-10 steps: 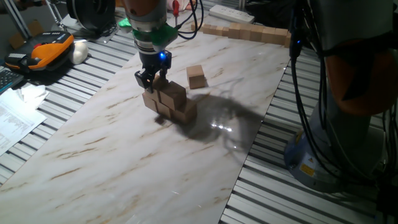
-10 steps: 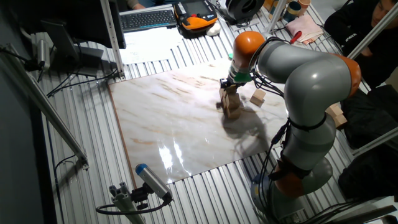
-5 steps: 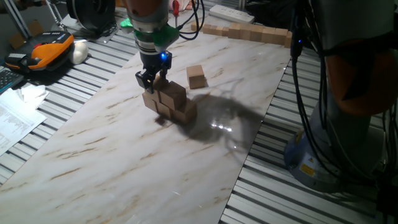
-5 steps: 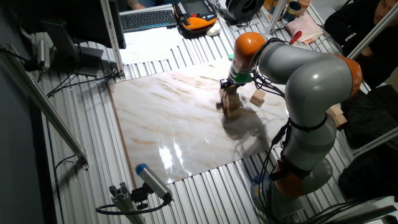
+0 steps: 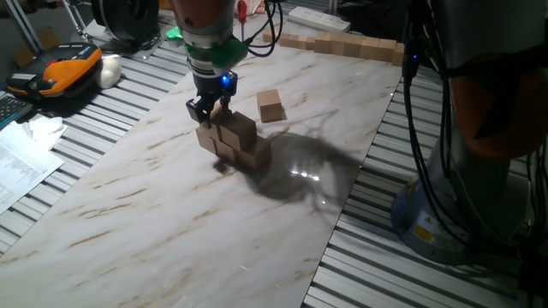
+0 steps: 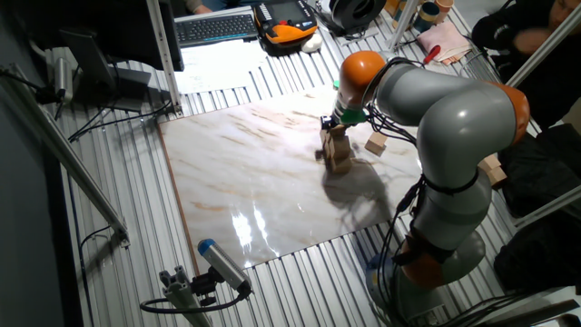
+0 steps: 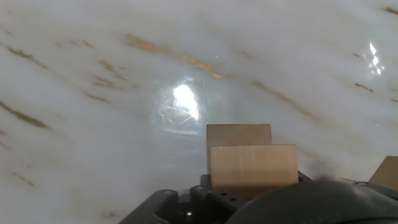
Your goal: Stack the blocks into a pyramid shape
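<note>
Marbled worktop (image 5: 171, 205): the pyramid (image 5: 235, 139) is partly built, two tiers up, gripper (image 5: 208, 109) at its top-left block, whether clenched I cannot tell. One spare block (image 5: 270, 106) waits just behind the pyramid.

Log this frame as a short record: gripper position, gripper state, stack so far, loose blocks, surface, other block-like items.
gripper position: gripper at the top of the stack, at its end away from the loose block
gripper state: fingers around a block; actual contact cannot be told
stack so far: stack of tan blocks, two levels visible; exact count unclear
loose blocks: one loose block lying apart, beyond the stack
surface: marble board
other block-like items: long joined row of cubes at the board's far edge
</note>
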You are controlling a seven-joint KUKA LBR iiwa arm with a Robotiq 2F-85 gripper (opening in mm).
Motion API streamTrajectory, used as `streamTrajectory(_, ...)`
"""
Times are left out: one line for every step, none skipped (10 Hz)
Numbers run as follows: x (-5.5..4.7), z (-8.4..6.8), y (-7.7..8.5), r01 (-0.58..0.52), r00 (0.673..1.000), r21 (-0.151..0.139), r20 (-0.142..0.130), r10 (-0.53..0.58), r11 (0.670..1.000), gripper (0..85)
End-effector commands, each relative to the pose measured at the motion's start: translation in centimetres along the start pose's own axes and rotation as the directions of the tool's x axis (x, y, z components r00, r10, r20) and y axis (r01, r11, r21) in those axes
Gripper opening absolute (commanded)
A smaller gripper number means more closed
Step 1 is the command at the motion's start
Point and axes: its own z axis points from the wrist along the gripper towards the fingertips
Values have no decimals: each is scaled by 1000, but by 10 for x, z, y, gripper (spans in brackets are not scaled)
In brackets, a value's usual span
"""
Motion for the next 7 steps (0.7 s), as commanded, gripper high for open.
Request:
streamTrajectory(0, 0, 0, -4, 1000, 0, 1, 4, 1000, 510)
streamTrajectory(0, 0, 0, -9, 1000, 1, 2, 9, 1000, 510)
streamTrajectory(0, 0, 0, -13, 1000, 1, 1, 13, 1000, 510)
streamTrajectory(0, 0, 1, -16, 1000, 2, -8, 16, 1000, 510)
streamTrajectory(1, 1, 3, -33, 999, 6, -9, 33, 999, 510)
streamTrajectory(0, -1, 4, -47, 999, 3, -9, 47, 999, 510)
streamTrajectory(-1, -2, 6, -62, 998, 0, -11, 62, 998, 510)
